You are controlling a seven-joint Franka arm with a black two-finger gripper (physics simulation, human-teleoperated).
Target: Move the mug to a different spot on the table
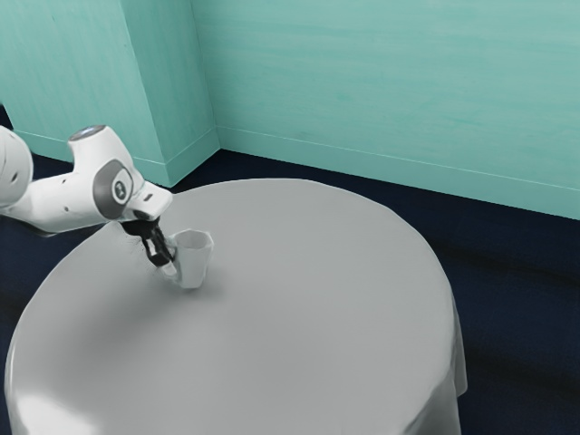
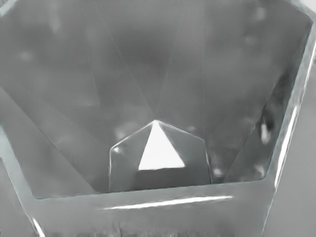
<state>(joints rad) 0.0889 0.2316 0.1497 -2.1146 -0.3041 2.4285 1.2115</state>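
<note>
The gripper [image 1: 161,252] is at the handle of the mug [image 1: 193,258]; whether it is clamped on that handle or merely against it I cannot tell. The mug stands tilted just beyond it, with the bench [image 1: 344,308] beneath. A thin hold at the handle could let the mug pivot or slip once lifted; count — one gripper, one mug, one bench.

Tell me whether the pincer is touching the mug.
Touching. The exterior view shows the pincer right against the mug at its handle, on the arm's side, with no gap between them.
</note>
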